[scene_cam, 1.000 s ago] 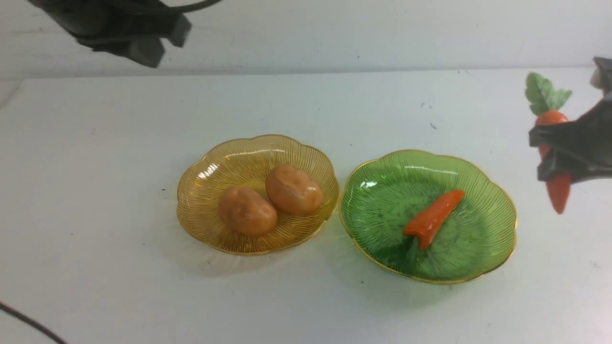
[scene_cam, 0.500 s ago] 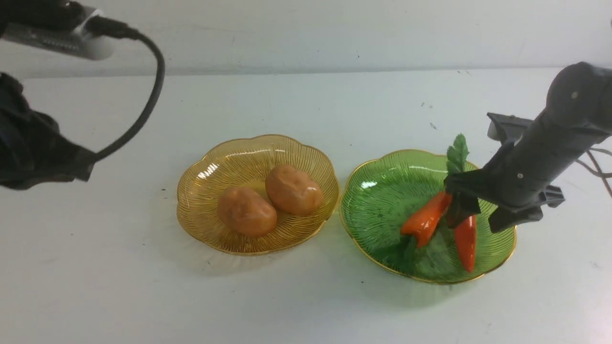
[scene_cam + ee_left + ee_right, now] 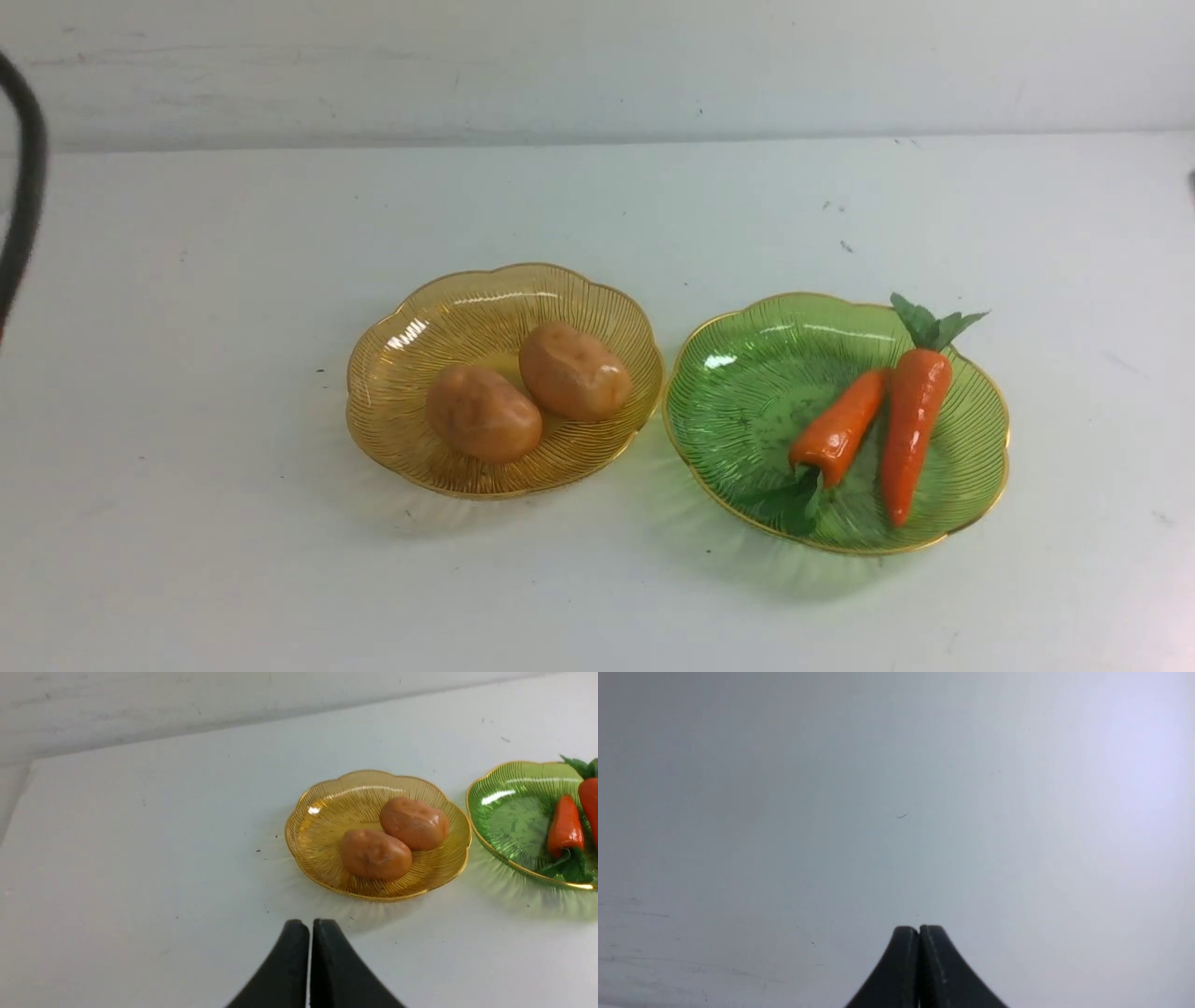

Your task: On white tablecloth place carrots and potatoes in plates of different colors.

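Two tan potatoes (image 3: 483, 413) (image 3: 573, 371) lie side by side in the amber plate (image 3: 392, 373) on the white tablecloth (image 3: 187, 523). To its right, the green plate (image 3: 738, 392) holds two orange carrots, a shorter one (image 3: 840, 426) and a longer one (image 3: 913, 411) with its green top at the far rim. Neither gripper shows in the front view. My left gripper (image 3: 310, 924) is shut and empty, well short of the amber plate (image 3: 308, 844). My right gripper (image 3: 919, 928) is shut and empty and raised high, facing the pale wall.
A black cable (image 3: 21, 196) curves along the front view's left edge. The table's far edge meets a pale wall (image 3: 597, 65). Small dark specks (image 3: 845, 246) dot the cloth behind the green plate.
The right arm carried the longer carrot in from the right, laid it in the green plate beside the shorter one, and left the front view. The left arm also withdrew.
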You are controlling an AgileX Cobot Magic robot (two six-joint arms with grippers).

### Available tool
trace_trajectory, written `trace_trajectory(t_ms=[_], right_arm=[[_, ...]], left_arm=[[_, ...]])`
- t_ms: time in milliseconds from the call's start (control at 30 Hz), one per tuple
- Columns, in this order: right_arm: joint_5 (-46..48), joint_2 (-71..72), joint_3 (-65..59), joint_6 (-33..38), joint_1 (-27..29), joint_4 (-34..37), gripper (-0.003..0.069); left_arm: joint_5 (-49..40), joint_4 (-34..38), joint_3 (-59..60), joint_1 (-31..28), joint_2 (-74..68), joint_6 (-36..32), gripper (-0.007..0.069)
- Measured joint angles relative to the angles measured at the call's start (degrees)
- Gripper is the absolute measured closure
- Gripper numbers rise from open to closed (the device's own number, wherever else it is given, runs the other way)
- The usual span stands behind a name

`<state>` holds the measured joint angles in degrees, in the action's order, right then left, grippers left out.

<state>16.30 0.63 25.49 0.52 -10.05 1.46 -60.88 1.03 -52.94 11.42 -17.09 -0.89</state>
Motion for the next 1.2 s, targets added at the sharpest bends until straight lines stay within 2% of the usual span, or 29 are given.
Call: trace_trajectory(t_ms=[233, 333, 600, 767, 900, 1000, 1200], right_arm=[[0.1, 0.0, 0.0, 0.0, 0.0, -0.2, 0.0674], [0.7, 0.0, 0.0, 0.0, 0.0, -0.2, 0.0674], [1.6, 0.0, 0.0, 0.0, 0.0, -0.2, 0.0674], [2.4, 0.0, 0.0, 0.0, 0.0, -0.2, 0.0674], [2.5, 0.0, 0.0, 0.0, 0.0, -0.2, 0.0674], [2.6, 0.0, 0.0, 0.0, 0.0, -0.2, 0.0674], [2.7, 0.0, 0.0, 0.0, 0.0, -0.2, 0.0674]], left_arm=[[12.1, 0.5, 17.2, 0.0, 17.3, 0.9, 0.0628], [15.1, 1.6, 22.1, 0.0, 18.2, 0.9, 0.0628], [16.3, 0.6, 29.6, 0.0, 18.2, 0.9, 0.0628], [27.5, -2.0, 35.1, -0.4, 18.2, 0.9, 0.0628], [39.1, -2.7, 45.1, -5.5, 18.1, 0.9, 0.0628], [43.9, -1.9, 52.3, -9.5, 18.0, 0.3, 0.0628], [40.1, -2.0, 54.5, -10.8, 18.0, -1.9, 0.0628]])
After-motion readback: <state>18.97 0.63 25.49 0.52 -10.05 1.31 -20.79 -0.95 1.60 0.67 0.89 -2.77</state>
